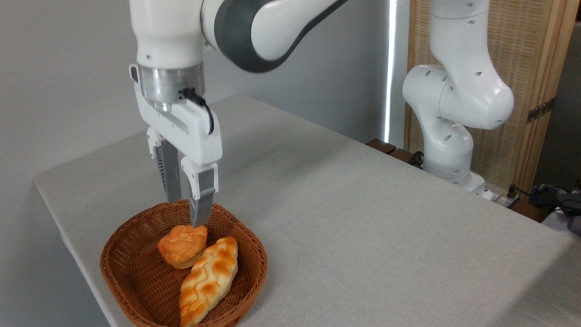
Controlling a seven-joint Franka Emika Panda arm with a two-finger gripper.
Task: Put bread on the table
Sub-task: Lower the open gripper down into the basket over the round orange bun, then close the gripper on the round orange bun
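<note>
Nothing moved yet: the bread (183,245) sits in the basket (136,277).
Your gripper (186,212) hangs at its 12 o'clock, fingers fully parted, empty; grasp, lift and placing on the table (363,218) remain.

The scene is evenly and brightly lit by soft, diffuse light, and a thin vertical strip of overexposed daylight (391,68) is seen at the back. Only faint shadows are cast on the light grey fabric-covered table (345,218). Focus is held throughout, with slight softness and no marked edge distortion.
</note>
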